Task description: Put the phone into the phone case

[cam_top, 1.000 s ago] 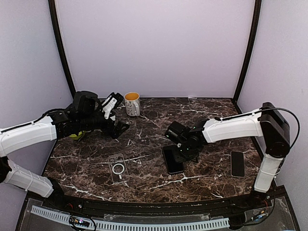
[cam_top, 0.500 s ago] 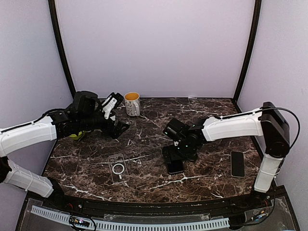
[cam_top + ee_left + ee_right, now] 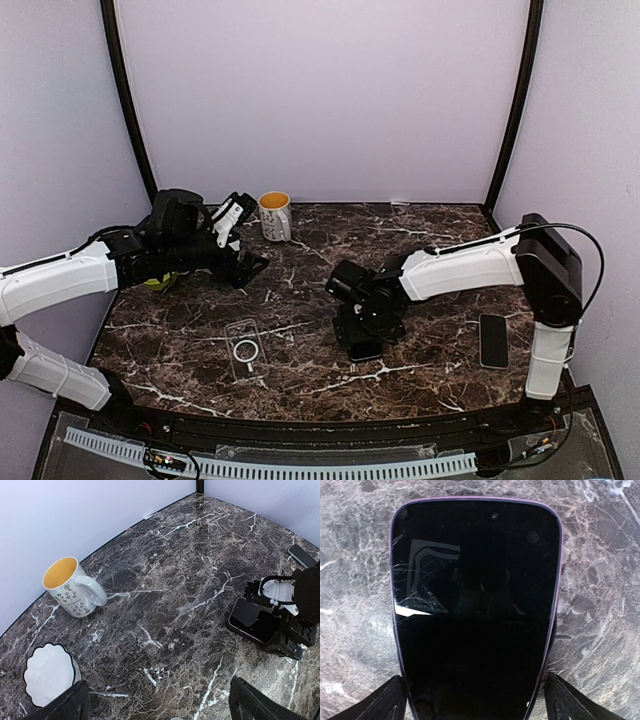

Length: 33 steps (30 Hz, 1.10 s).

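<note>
The phone (image 3: 475,595), black with a thin purple rim, lies flat, screen up, on the marble table (image 3: 300,380). My right gripper (image 3: 475,705) is open and low over it, one finger on each long side of the phone's near end. From above, that gripper (image 3: 365,322) covers most of the phone (image 3: 364,349). The clear phone case (image 3: 245,348), with a white ring and short bar, lies flat at front left with nothing in it. My left gripper (image 3: 243,242) hovers open over the back left, holding nothing. In the left wrist view the phone (image 3: 250,619) shows under the right gripper (image 3: 285,625).
A second black phone (image 3: 493,340) lies near the right edge. A white mug (image 3: 275,216) with a yellow inside stands at the back. A white scalloped dish (image 3: 50,675) sits below my left gripper (image 3: 162,707). Walls enclose the table.
My right gripper went from shut to open and shifted left and lower, so its fingers now straddle the phone. The left arm has not moved.
</note>
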Each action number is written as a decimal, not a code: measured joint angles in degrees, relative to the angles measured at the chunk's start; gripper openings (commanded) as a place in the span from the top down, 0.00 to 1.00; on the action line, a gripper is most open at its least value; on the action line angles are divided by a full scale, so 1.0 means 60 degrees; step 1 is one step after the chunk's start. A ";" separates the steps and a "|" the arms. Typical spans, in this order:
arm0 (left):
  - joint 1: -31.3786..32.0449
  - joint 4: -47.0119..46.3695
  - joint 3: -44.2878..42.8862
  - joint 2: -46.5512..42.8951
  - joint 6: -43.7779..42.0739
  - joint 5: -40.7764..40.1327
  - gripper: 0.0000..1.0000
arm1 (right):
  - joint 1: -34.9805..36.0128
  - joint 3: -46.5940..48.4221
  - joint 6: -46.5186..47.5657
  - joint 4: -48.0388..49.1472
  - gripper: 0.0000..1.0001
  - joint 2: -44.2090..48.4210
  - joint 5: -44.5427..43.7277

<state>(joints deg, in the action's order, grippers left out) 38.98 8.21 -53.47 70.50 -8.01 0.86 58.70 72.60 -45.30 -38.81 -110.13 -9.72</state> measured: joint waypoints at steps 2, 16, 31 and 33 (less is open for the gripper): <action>0.0000 0.0000 0.0000 0.0000 0.0000 0.0000 0.01 | 0.0087 0.0175 0.0004 -0.0229 0.12 -0.0160 -0.0215; 0.0000 0.0000 0.0000 0.0000 -0.0044 0.0022 0.01 | 0.0306 0.0597 0.0073 -0.0525 0.59 -0.0430 -0.0528; 0.0004 -0.1253 0.0616 -0.1184 0.0667 0.1246 0.18 | 0.2259 0.0510 0.2481 0.2047 0.80 0.2135 -0.4743; 0.0051 -0.2368 0.0841 -0.1767 0.1341 0.1942 0.17 | 0.2594 0.0470 0.3391 0.3351 0.79 0.2524 -0.5435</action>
<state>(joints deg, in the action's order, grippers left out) 39.29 -6.00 -48.42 59.90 0.03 12.51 74.26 75.42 -24.95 -18.70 -94.98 -42.33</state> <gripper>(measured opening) 0.826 0.768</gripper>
